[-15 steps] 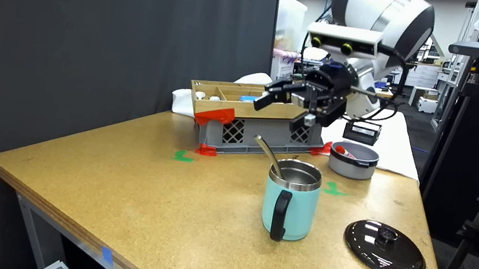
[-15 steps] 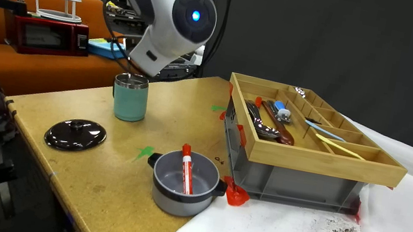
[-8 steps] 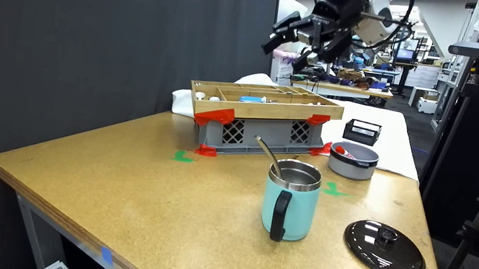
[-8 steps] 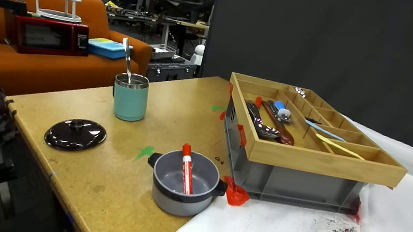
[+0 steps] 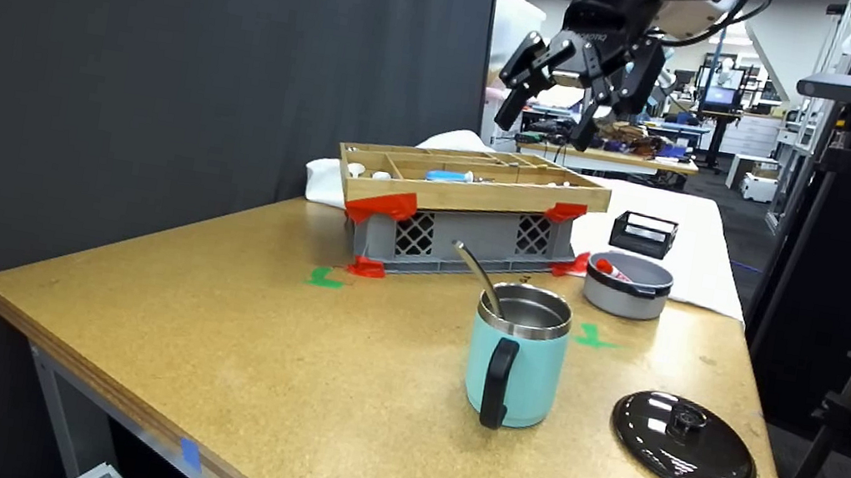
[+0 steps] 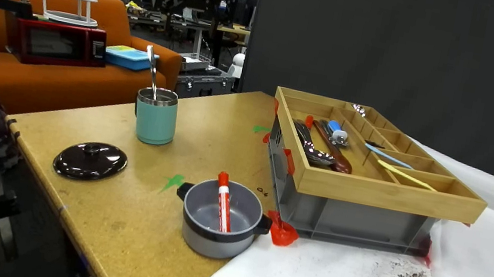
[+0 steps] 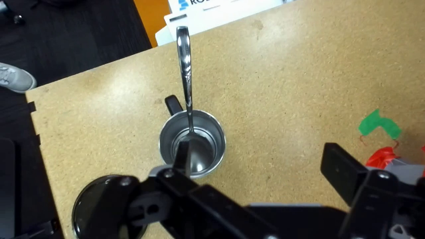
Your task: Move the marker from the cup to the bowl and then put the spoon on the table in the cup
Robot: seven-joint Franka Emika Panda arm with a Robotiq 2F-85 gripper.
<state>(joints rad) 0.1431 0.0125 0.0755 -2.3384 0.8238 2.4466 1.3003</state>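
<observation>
Spread apart, the hand (image 7: 259, 154) partly hides the cup (image 7: 217, 132) and black lid (image 7: 87, 201) in the wrist view.

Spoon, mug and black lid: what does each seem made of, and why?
Spoon: apparently polished metal, from its mirror-like highlights.
Mug: probably painted steel; satin teal outside, silvery inside.
Lid: glossy, perhaps glass or glazed ceramic; reflections alone can't settle it.

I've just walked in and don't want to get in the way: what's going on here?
A black two-fingered robot gripper hangs open above the tan wooden table, holding nothing. The silver metal spoon stands tilted in the teal metal-rimmed mug, and the red-and-white marker sits in the round grey bowl. Its job of placing both looks finished.
</observation>
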